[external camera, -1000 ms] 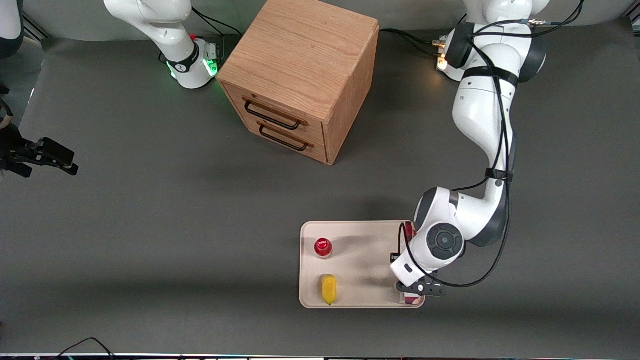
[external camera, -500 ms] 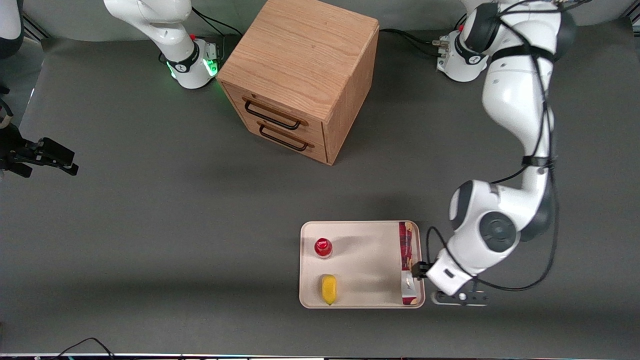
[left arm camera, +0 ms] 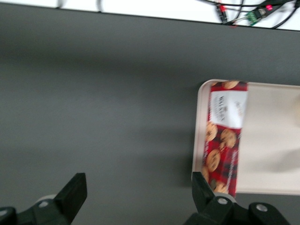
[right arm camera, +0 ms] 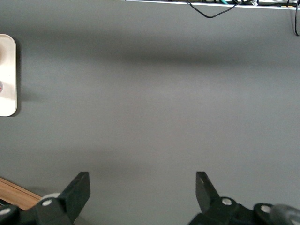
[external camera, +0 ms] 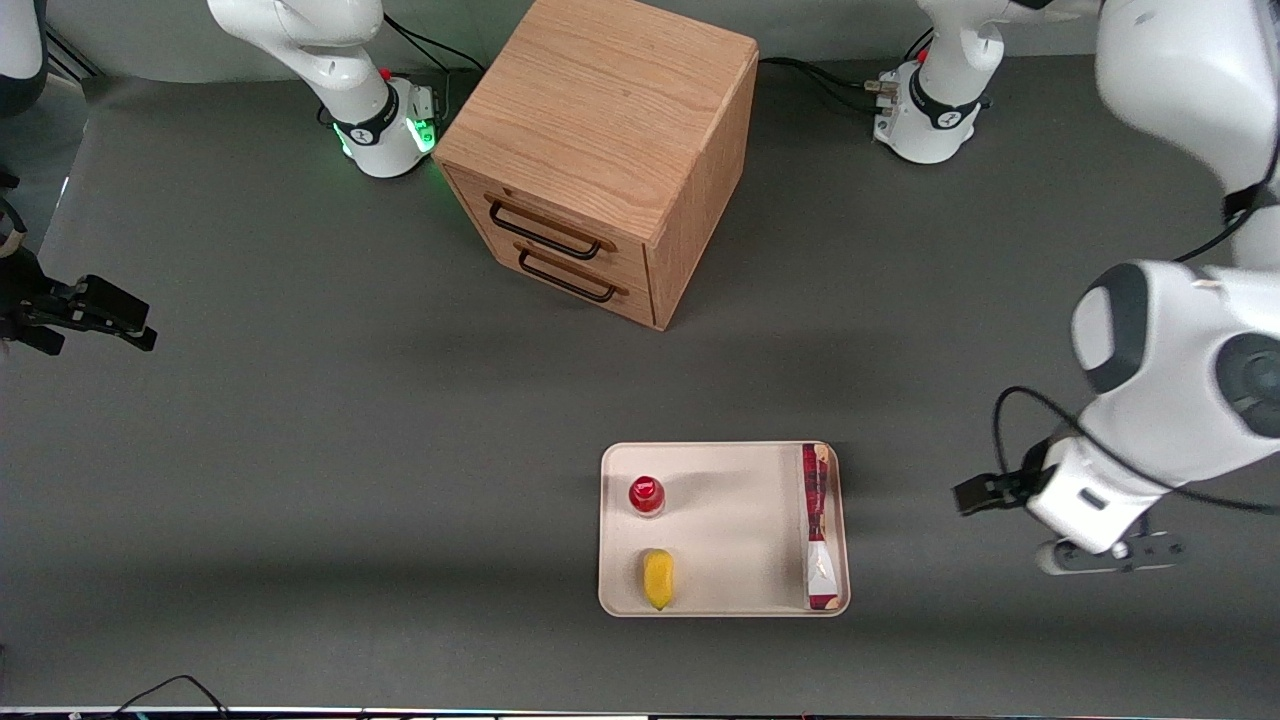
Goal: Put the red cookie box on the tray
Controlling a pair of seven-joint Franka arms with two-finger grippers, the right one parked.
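Note:
The red cookie box (external camera: 817, 525) (left arm camera: 225, 136) stands on its long narrow edge on the cream tray (external camera: 730, 520) (left arm camera: 272, 140), along the short rim that faces the working arm's end of the table. My left gripper (external camera: 975, 495) (left arm camera: 138, 192) hovers over bare grey tabletop beside the tray, toward the working arm's end and clear of the rim. It is open, and nothing sits between its black fingers (left arm camera: 75, 190).
A small red-capped bottle (external camera: 647, 495) and a yellow item (external camera: 658, 578) stand on the tray's part toward the parked arm. A wooden drawer cabinet (external camera: 600, 150) with two handles stands farther from the front camera. The tray's rim (right arm camera: 7, 75) shows in the right wrist view.
The gripper has let go of the box, risen off the tray and swung out toward the working arm's end of the table. The box stays on the tray.

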